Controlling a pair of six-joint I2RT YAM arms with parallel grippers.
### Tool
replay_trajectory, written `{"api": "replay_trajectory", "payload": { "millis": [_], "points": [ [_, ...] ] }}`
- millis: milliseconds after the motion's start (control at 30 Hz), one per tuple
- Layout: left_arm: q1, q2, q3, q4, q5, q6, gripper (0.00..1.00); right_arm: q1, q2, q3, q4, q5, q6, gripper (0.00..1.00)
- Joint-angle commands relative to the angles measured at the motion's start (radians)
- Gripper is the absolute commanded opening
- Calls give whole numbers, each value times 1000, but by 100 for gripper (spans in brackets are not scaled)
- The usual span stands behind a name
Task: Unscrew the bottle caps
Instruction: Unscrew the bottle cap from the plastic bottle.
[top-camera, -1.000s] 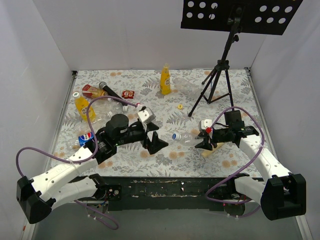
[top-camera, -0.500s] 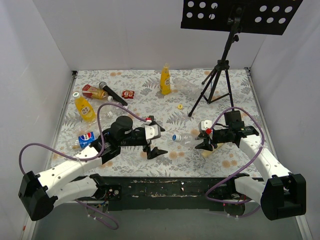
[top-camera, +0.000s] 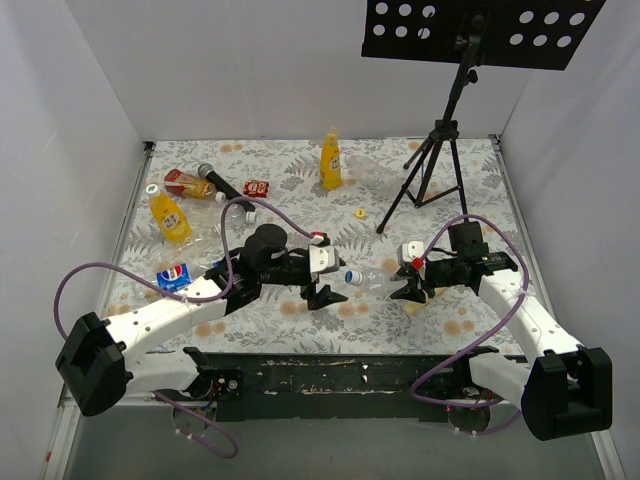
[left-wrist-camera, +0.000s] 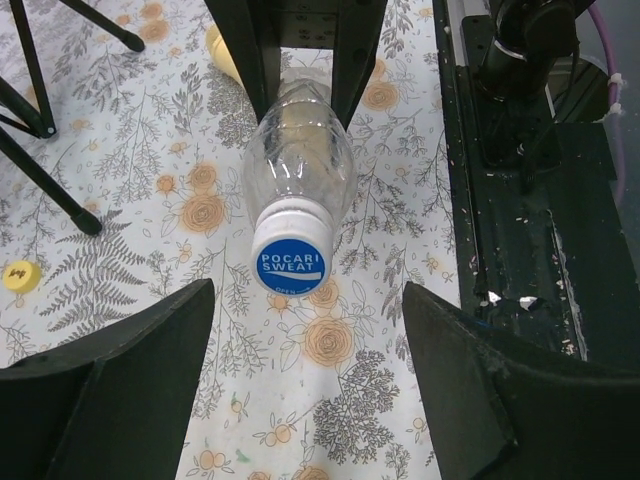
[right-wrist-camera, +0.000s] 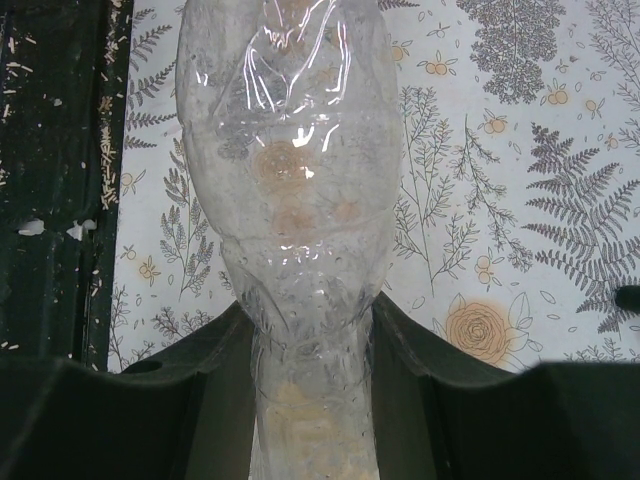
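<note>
White walls enclose a table (top-camera: 300, 190) covered in a floral cloth. At centre frame in the overhead view a clear bottle (top-camera: 378, 277) lies on its side, its white-and-blue cap (top-camera: 352, 275) pointing left. The right fingers (right-wrist-camera: 310, 350) pinch the bottle's body. The left fingers (left-wrist-camera: 305, 385) are spread wide on either side of the cap, not touching it. A loose yellow cap (top-camera: 359, 212) lies above centre. An orange-yellow bottle (top-camera: 330, 160) stands upright at the upper middle, beside a black tripod (top-camera: 430, 165). More bottles and a microphone (top-camera: 220, 182) lie at upper left.
</note>
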Motion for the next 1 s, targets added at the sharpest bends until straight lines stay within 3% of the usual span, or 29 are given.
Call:
{"api": "replay_trajectory", "payload": {
  "millis": [0, 467, 533, 633, 767, 867, 967],
  "points": [
    [-15, 42, 64, 36, -5, -11, 72, -4, -1, 5, -12, -39, -12, 11],
    [-41, 81, 78, 81, -40, -77, 45, -6, 5, 8, -13, -40, -14, 11],
    [-41, 85, 83, 78, -42, -95, 33, -6, 7, 8, -15, -40, -14, 11],
    [-41, 99, 112, 34, -56, -152, 0, -6, 7, 8, -15, -37, -15, 11],
    [-41, 111, 155, -22, -121, -366, 0, -6, 5, 7, -15, -31, -17, 11],
    [-41, 101, 190, -104, -211, -690, 0, -6, 4, 5, -12, -25, -17, 11],
    [-43, 75, 161, -114, -318, -1146, 0, -6, 5, 4, -10, -23, -15, 11]
  ]
}}
